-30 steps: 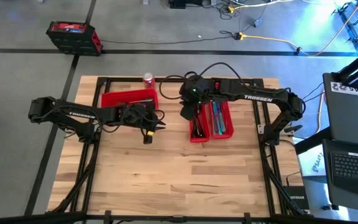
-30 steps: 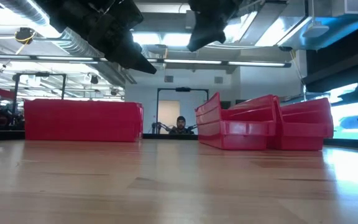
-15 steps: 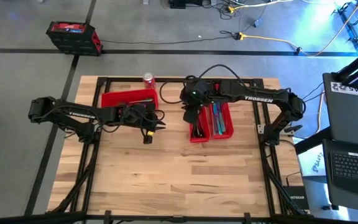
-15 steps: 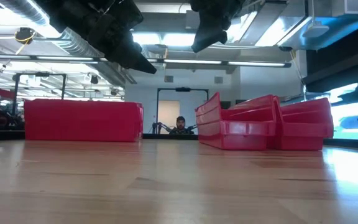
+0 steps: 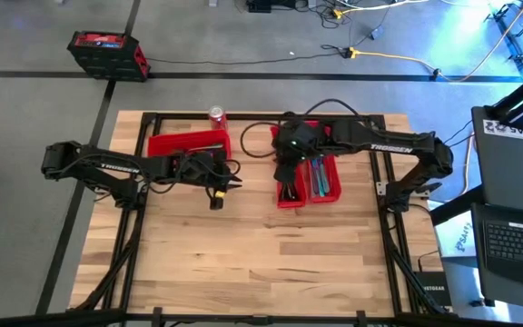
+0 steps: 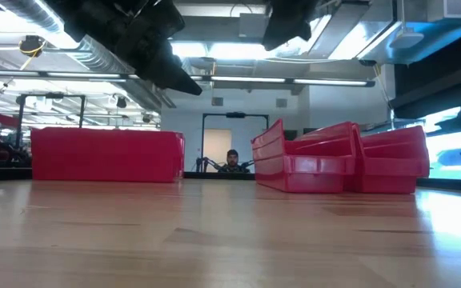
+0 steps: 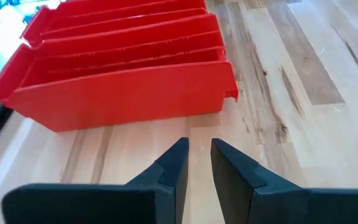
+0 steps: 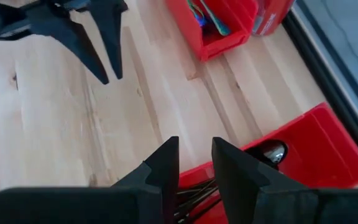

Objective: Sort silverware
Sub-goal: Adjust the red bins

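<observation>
Iridescent teal silverware (image 5: 318,173) lies in the right one of the red bins (image 5: 309,202) at the table's middle. Dark spoons (image 5: 291,189) lie in the bin beside it and show under my right gripper (image 8: 196,163) as dark spoons (image 8: 269,152). My right gripper (image 5: 286,166) hovers above that bin, narrowly open and empty. My left gripper (image 5: 234,180) hangs over bare table between the bins, narrowly open and empty (image 7: 199,163). A further red bin (image 5: 189,143) at far left also holds teal silverware (image 8: 205,15).
A red soda can (image 5: 216,114) stands at the far edge beside the left bin. In the low view both grippers (image 6: 174,76) (image 6: 285,28) hang well above the table. Bare wood fills the near half of the table (image 5: 261,254). A person shows far off in the room (image 6: 232,160).
My right gripper has moved toward the table's right, over the middle bins. The left arm and the bins have kept still.
</observation>
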You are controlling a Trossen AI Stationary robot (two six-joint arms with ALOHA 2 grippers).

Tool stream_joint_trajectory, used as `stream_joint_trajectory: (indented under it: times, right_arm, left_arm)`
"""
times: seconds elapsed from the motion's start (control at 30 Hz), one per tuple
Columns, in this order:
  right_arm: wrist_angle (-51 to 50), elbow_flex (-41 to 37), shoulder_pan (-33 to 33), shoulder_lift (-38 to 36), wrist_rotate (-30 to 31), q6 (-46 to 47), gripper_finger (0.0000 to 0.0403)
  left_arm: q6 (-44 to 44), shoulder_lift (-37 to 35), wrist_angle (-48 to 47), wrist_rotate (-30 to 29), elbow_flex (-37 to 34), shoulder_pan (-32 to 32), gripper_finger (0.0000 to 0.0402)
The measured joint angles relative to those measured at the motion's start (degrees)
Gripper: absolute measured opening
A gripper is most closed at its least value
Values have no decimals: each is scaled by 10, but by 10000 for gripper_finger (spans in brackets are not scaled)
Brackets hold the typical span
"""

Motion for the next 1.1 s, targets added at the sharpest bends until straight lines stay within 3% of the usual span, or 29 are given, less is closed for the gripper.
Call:
stream_joint_trajectory:
  times: [0.27, 0.37, 0.7, 0.9, 1.1]
  right_arm:
    - [-32, 0, 23, -18, 33, 0, 81]
    - [-47, 0, 30, -18, 33, 0, 81]
    - [-7, -1, 38, -24, 45, -6, 81]
    - [27, -2, 38, -24, 36, -33, 81]
    - [25, -2, 37, -24, 34, -34, 81]
  left_arm:
    - [-14, 0, -2, 18, 4, 0, 56]
    - [-29, -18, -14, -12, 11, -8, 56]
    - [-84, -130, -283, -105, 82, 54, 89]
    - [-68, -78, -429, -91, 132, 104, 148]
    - [35, -16, -501, -93, 167, 144, 190]
